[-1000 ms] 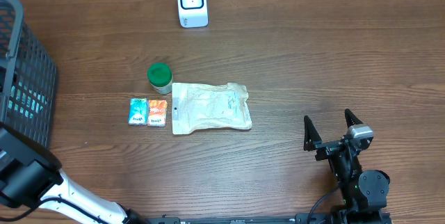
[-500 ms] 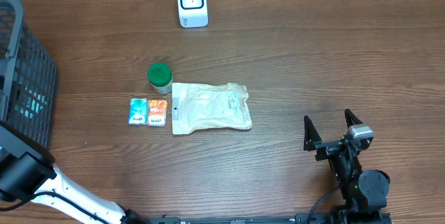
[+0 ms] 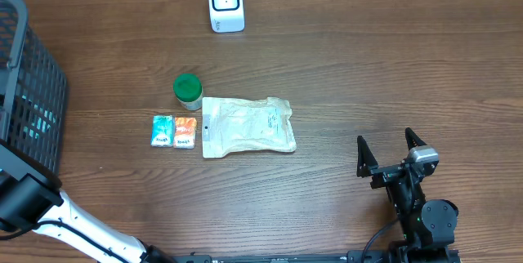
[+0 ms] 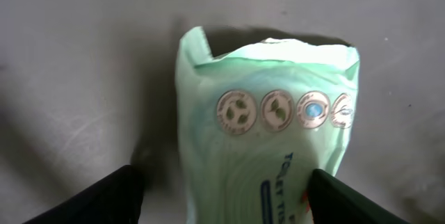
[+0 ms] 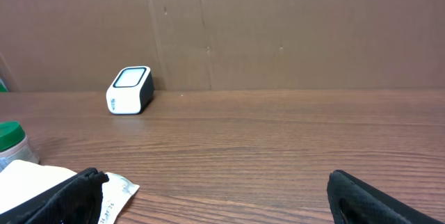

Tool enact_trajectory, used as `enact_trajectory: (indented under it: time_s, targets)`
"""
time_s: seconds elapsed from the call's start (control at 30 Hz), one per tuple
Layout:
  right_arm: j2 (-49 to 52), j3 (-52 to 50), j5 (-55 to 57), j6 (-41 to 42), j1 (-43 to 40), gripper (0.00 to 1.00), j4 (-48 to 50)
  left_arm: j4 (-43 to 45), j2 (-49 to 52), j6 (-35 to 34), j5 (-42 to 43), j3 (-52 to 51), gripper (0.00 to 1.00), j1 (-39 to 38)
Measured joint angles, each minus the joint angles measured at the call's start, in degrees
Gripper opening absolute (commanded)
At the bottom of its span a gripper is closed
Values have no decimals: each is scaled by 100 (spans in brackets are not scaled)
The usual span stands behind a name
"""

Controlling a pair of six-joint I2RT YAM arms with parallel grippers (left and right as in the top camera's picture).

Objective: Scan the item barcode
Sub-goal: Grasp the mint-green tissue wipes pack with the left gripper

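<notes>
Though unclear overhead, green pack (image 4: 264, 147) seemingly lies ungripped.

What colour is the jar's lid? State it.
Jar lid is green; clearest in overhead view.

A brown wood-grain table (image 3: 368, 67) is spread beneath and ahead of the right gripper (image 5: 215, 200). Beyond its far edge, straight ahead of that gripper, a plain brown cardboard wall (image 5: 278, 29) is raised, marked by vertical seams. Soft, even light is cast throughout.
</notes>
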Motion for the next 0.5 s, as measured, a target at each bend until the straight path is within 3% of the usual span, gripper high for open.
enact_trajectory:
  time_s: [0.07,0.17,0.23,0.5]
  targets:
    - [0,0,0,0,0,100,0,2,2,-17,17,4,63,-2]
    - [0,0,0,2,0,100,0,11,15,-46,87,11,25,-15]
    - [0,0,2,2,0,100,-2,0,13,15,101,61,11,-22]
    - [0,0,-2,2,0,100,0,-219,4,109,127,153,4,-22]
